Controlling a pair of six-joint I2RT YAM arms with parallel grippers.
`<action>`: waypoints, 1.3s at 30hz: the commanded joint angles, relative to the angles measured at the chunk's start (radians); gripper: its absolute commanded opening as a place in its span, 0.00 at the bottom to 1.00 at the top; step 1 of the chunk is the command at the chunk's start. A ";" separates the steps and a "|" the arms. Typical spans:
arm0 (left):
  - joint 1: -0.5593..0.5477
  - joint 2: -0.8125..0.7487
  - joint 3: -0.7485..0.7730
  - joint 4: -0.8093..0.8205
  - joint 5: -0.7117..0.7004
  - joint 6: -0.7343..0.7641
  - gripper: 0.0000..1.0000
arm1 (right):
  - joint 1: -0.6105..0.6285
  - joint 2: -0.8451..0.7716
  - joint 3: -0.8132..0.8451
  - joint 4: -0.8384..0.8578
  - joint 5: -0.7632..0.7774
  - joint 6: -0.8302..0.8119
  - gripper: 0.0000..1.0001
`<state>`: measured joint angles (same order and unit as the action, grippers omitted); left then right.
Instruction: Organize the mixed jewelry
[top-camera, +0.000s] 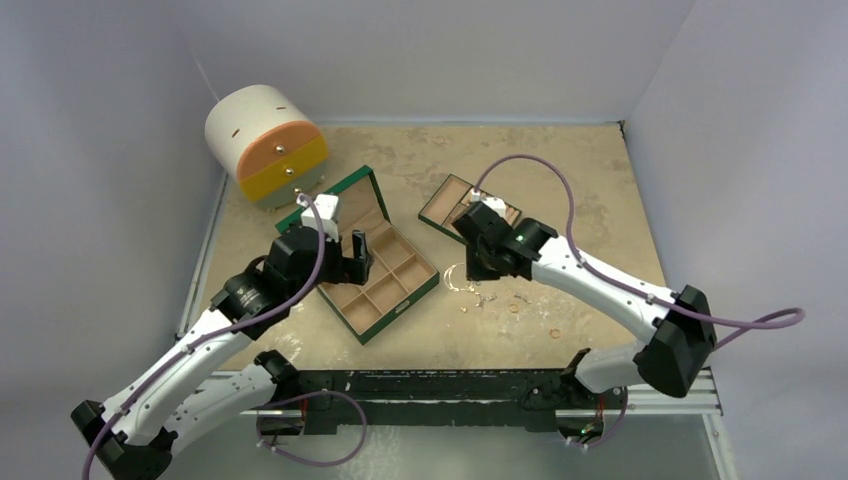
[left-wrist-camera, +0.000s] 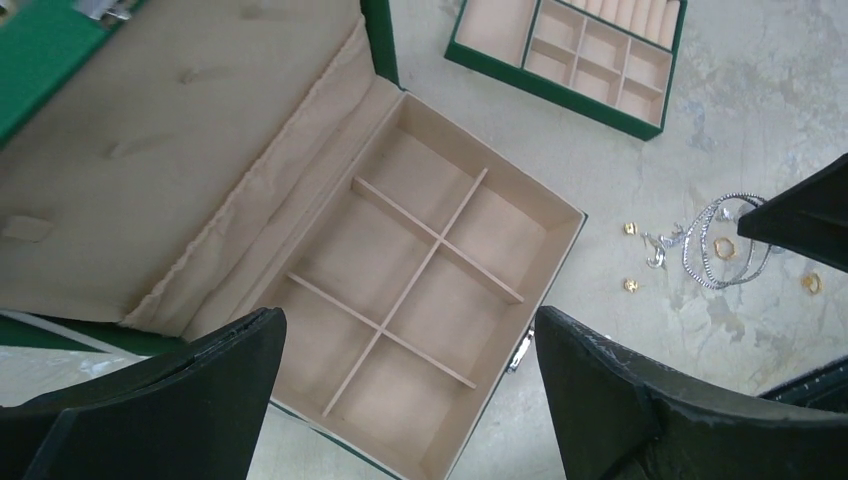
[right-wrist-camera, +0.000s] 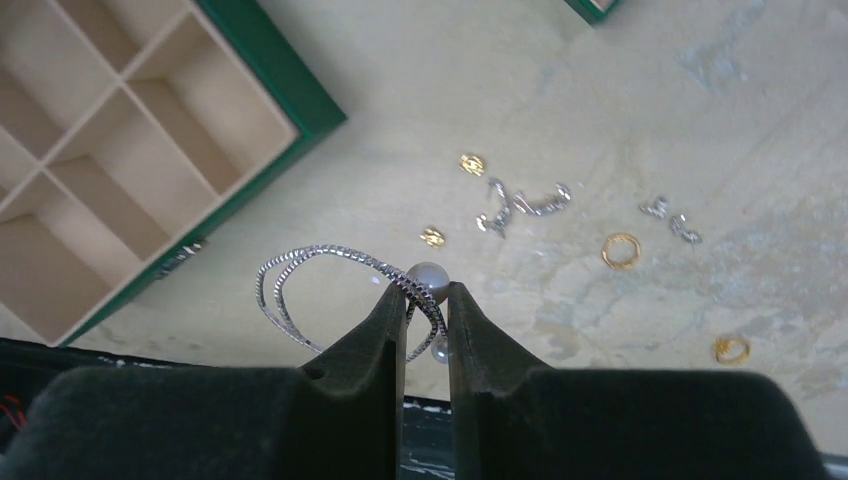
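— Silver is what I'm after: where is the silvery hoop (right-wrist-camera: 345, 292)?
— Up off the bench (top-camera: 580, 200), at 3 o'clock from your green jewelry box (top-camera: 390, 290) and near its edge. Your right pincer (right-wrist-camera: 427, 295) is holding it up with its fingers narrow. The hoop's strands cross between the tips, right by a pearl bead (right-wrist-camera: 428, 280). You are pinching the wire.
— And the small pieces?
— Loose on the bench beyond the hoop. In your right wrist view, taken from the pincer tips, a gold stud (right-wrist-camera: 432, 237) lies at 12 o'clock. A second gold stud (right-wrist-camera: 471, 163) is between 12 and 1, and a silver cluster (right-wrist-camera: 520, 205) between 1 and 2. A silver pair (right-wrist-camera: 670, 220) sits between 2 and 3, with a gold ring (right-wrist-camera: 620, 250) near 3. Another gold piece (right-wrist-camera: 731, 349) is just past 3, well out.
— My left side?
— Your left pincer (left-wrist-camera: 408, 330) hangs over the open box, spread wide and holding nothing. Six tan compartments lie under it. A tray (top-camera: 462, 205) with a green rim lies apart at 2 o'clock from the box. A white drum (top-camera: 265, 140) with orange and yellow drawers stands at 11 o'clock.
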<state>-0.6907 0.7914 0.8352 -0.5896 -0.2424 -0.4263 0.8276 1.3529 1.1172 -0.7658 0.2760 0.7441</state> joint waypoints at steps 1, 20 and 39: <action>-0.006 -0.057 0.000 0.029 -0.102 -0.008 0.95 | 0.035 0.096 0.133 -0.012 0.052 -0.061 0.00; -0.005 -0.204 0.016 -0.038 -0.408 -0.072 0.96 | 0.110 0.504 0.453 0.086 0.037 -0.176 0.00; -0.004 -0.191 0.015 -0.036 -0.400 -0.071 0.97 | 0.110 0.630 0.477 0.060 0.094 -0.159 0.00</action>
<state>-0.6907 0.6029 0.8352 -0.6476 -0.6262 -0.4877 0.9360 1.9968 1.5768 -0.6933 0.3248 0.5827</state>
